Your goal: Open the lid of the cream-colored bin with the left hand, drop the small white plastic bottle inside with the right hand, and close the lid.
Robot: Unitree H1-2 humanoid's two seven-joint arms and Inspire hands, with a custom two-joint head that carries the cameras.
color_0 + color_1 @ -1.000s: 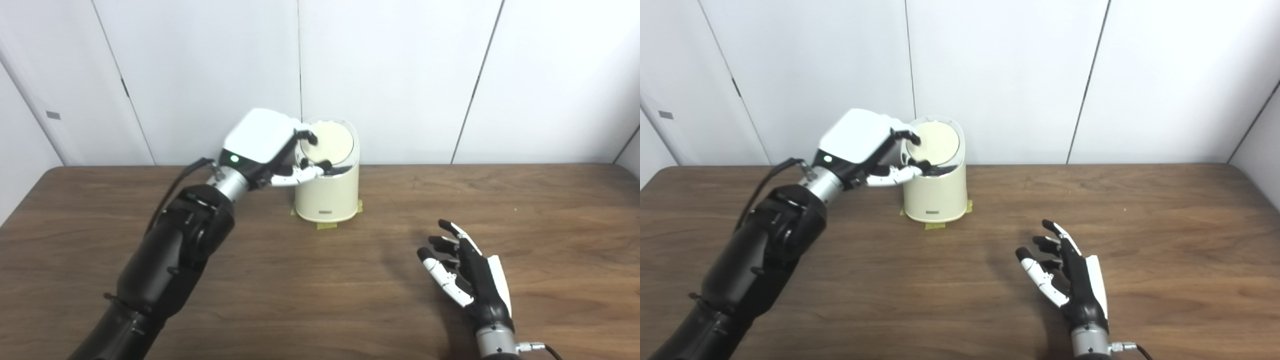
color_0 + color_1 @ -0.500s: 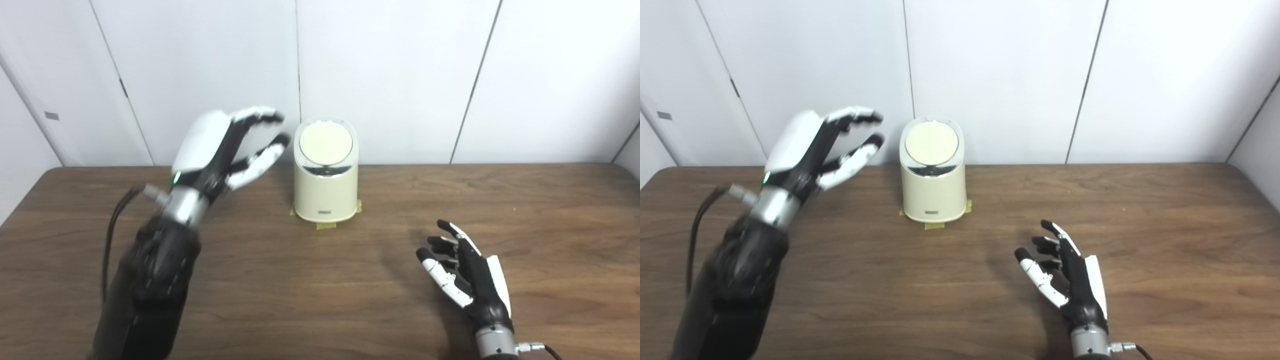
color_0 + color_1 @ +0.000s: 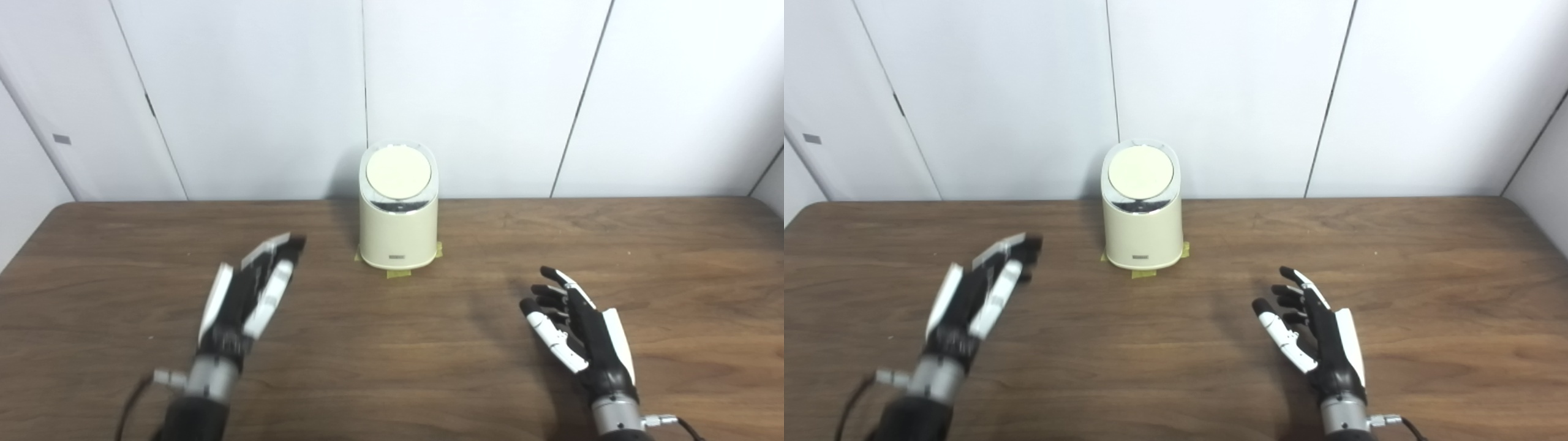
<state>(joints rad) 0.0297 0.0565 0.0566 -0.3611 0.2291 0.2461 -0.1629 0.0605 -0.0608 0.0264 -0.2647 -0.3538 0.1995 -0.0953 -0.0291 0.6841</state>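
White wall panels stand behind a dark wooden table (image 3: 392,380), seen from the robot's head looking down and forward.

At the far middle of the table, close to the wall, stands the cream-colored bin (image 3: 398,236). Its round lid (image 3: 398,173) lies flat and closed on the sloped top. Bits of yellowish tape (image 3: 398,274) show at the foot of the bin.

On the near left, the left hand (image 3: 245,300) hovers low over the table, well apart from the bin. Its fingers (image 3: 272,294) are stretched forward, lying close beside one another, and hold nothing. On the near right, the right hand (image 3: 579,334) also sits low over the wood, palm turned inward, its fingers (image 3: 548,300) loosely spread and curled a little, empty as well.

The small white plastic bottle named in the task cannot be seen anywhere on the table or in either hand. With the lid shut, the inside of the bin is hidden, so the pictures cannot say whether the bottle is in there.

Judging from this layout, with the lid down, both hands empty and drawn near the robot, and no bottle left outside, the task looks to be at its end, or very nearly so. If that reading is right, the next move calls for little beyond letting both hands settle at rest, well clear of the bin.
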